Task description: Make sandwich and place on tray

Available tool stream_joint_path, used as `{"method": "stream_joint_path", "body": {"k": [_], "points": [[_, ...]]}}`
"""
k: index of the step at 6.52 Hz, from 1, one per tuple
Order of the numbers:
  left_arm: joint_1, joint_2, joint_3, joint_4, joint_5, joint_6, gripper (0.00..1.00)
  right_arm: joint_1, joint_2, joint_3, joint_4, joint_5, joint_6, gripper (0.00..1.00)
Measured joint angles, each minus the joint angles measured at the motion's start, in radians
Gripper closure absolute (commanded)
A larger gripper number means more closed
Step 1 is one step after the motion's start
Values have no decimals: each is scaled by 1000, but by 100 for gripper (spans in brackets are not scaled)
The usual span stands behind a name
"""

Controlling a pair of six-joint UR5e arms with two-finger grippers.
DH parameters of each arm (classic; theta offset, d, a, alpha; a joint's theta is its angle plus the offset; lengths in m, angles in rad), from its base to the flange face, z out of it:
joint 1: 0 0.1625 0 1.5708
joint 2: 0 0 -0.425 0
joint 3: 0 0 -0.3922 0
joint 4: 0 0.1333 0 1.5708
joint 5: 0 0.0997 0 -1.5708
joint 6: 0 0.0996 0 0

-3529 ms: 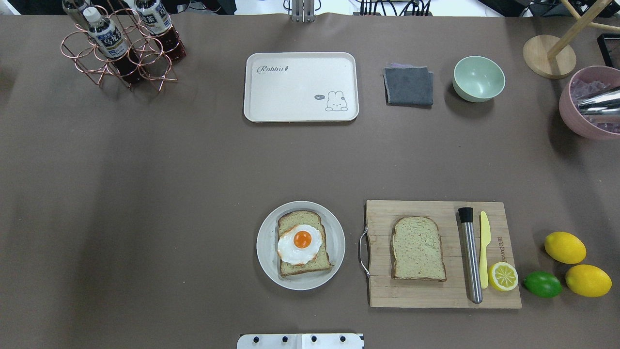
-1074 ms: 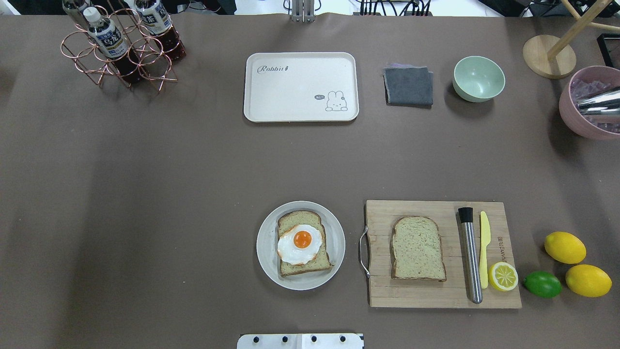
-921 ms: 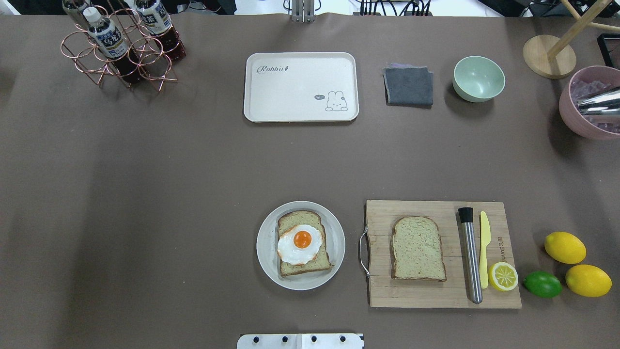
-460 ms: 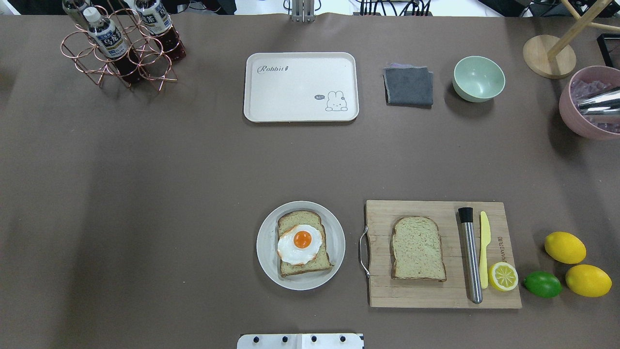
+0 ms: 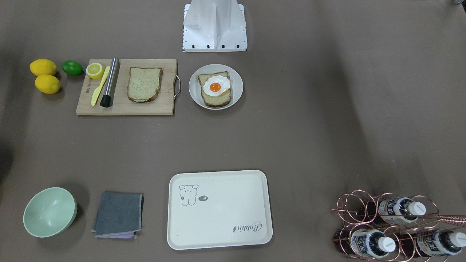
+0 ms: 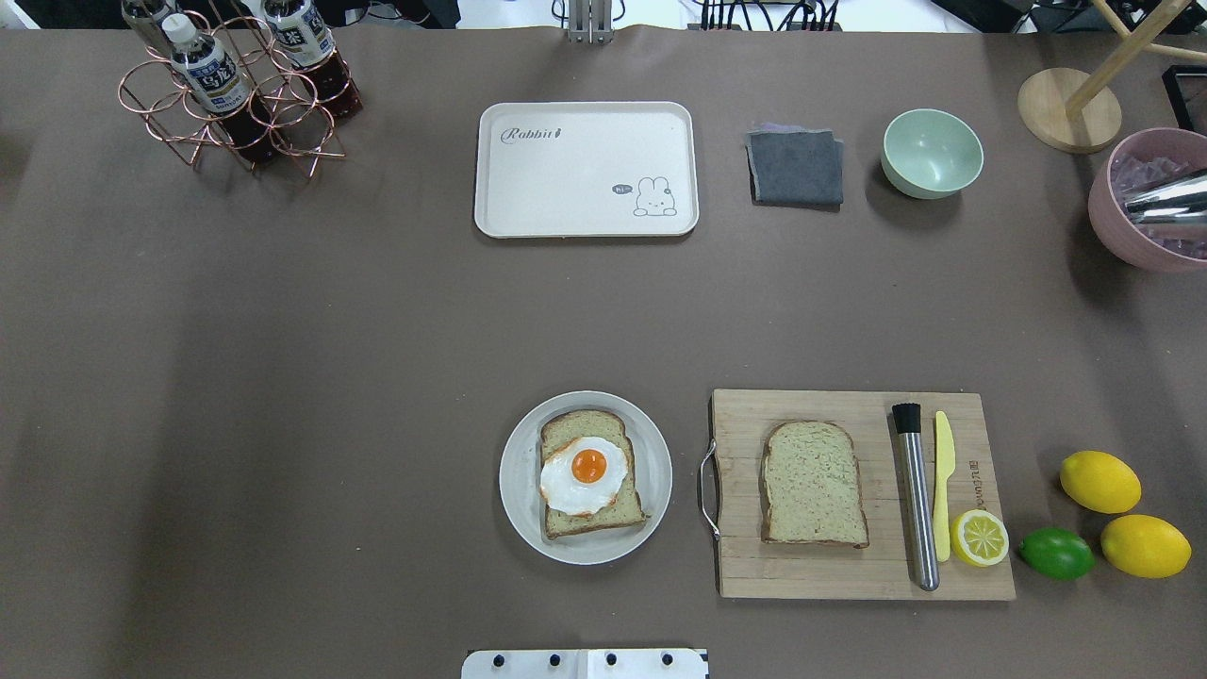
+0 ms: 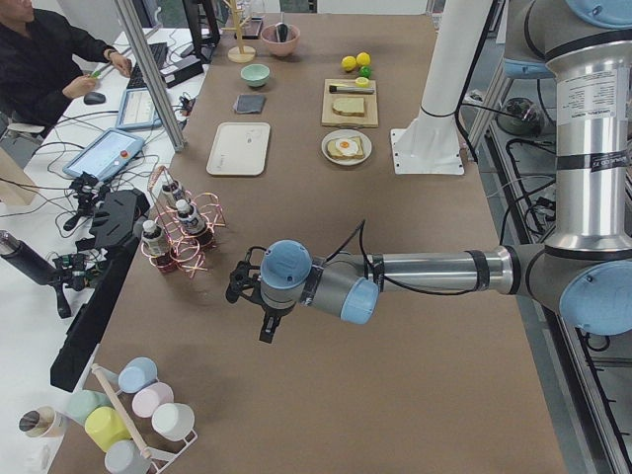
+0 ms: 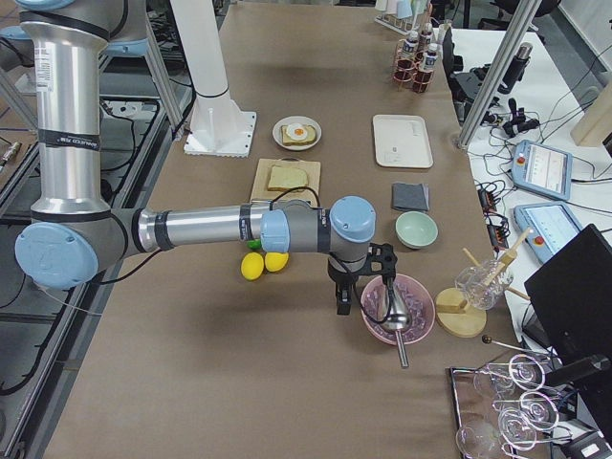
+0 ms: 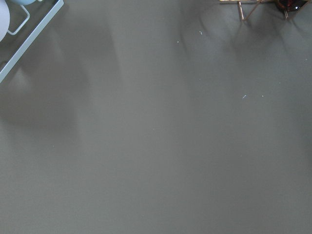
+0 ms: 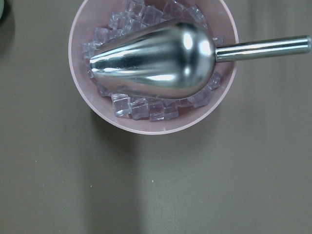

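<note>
One bread slice (image 6: 592, 517) lies on a round grey-white plate (image 6: 517, 481) with a fried egg (image 6: 585, 474) on top. A second bread slice (image 6: 813, 483) lies bare on the wooden cutting board (image 6: 754, 571). The cream tray (image 6: 585, 170) with the "Rabbit" script sits empty at the far middle of the table. My left gripper (image 7: 252, 301) hangs over bare table far off to the left, near the bottle rack. My right gripper (image 8: 361, 292) hangs far off to the right, beside the pink bowl. Both show only in the side views, and both are open.
On the board lie a steel muddler (image 6: 917, 495), a yellow knife (image 6: 942, 486) and a lemon half (image 6: 979, 538). Two lemons (image 6: 1099, 481) and a lime (image 6: 1056, 553) lie to its right. A grey cloth (image 6: 796, 167), green bowl (image 6: 932, 153), pink ice bowl with scoop (image 10: 153, 66) and copper bottle rack (image 6: 236, 90) stand at the back.
</note>
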Motion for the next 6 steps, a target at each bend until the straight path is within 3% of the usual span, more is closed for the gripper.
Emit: {"method": "stream_joint_path", "body": {"k": [4, 6], "points": [[58, -42, -66, -27, -2, -141, 1, -7, 45, 16, 2, 66, 7, 0], [203, -64, -98, -182, -2, -382, 1, -44, 87, 29, 18, 101, 67, 0]]}}
